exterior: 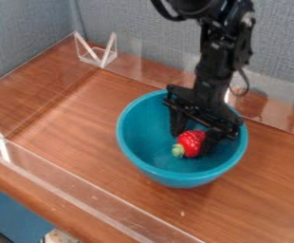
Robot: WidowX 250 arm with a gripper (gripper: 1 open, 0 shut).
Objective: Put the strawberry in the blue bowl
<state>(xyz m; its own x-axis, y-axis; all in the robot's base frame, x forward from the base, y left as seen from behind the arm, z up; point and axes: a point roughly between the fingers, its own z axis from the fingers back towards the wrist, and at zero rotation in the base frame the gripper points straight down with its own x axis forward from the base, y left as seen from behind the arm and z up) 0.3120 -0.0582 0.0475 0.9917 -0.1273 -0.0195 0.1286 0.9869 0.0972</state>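
The blue bowl stands on the wooden table, right of centre. The strawberry, red with a green cap on its left, lies inside the bowl near the middle of its floor. My gripper points straight down over the bowl's right half, its dark fingers spread apart just above and behind the strawberry. The jaws stand open and nothing sits between them.
Clear acrylic walls run along the table's front, left and back edges. A clear triangular stand sits at the back left corner. Bare wood stretches left of the bowl.
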